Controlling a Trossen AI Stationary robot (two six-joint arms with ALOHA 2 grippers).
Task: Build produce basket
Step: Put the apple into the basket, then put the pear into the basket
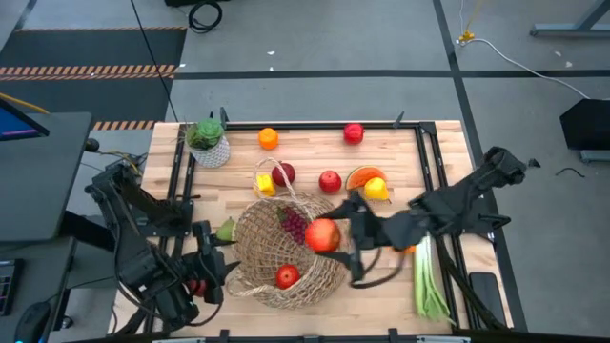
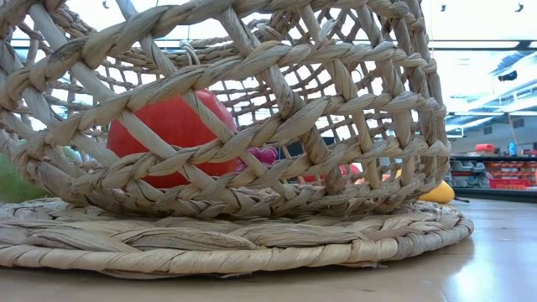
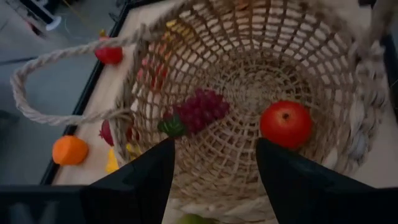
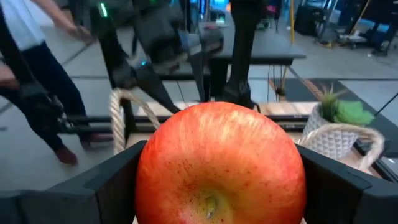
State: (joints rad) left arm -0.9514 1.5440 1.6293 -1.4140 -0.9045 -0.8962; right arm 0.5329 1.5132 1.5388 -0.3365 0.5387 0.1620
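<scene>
Grey concrete floor runs all round the wooden tabletop (image 1: pixel 400 286), and in the right wrist view a person in dark trousers (image 4: pixel 37 87) stands beyond it. Largest on the table is the wicker basket (image 1: pixel 262 250), standing upright near the front edge, mouth facing up, its loop handle (image 1: pixel 276 171) reaching toward the middle. Inside lie a red apple (image 1: pixel 287 276) and a bunch of purple grapes (image 1: pixel 294 226).

Over the basket's right rim, the right gripper (image 1: pixel 334 235) has its fingers pinching a big red apple (image 1: pixel 322 234), held wide around it. At the front left corner, the left gripper (image 1: pixel 212 259) sits just outside the basket's mouth, its fingers (image 3: pixel 140 180) spread with nothing between them.

A leek (image 1: pixel 426 281) lies along the right edge near the front. A potted plant (image 1: pixel 208 141) stands at the back left corner. Scattered toward the back are an orange (image 1: pixel 269 138), two more apples (image 1: pixel 354 132) (image 1: pixel 330 181), a dark red one (image 1: pixel 283 173), a yellow pear and a green pear (image 1: pixel 226 230) beside the basket.
</scene>
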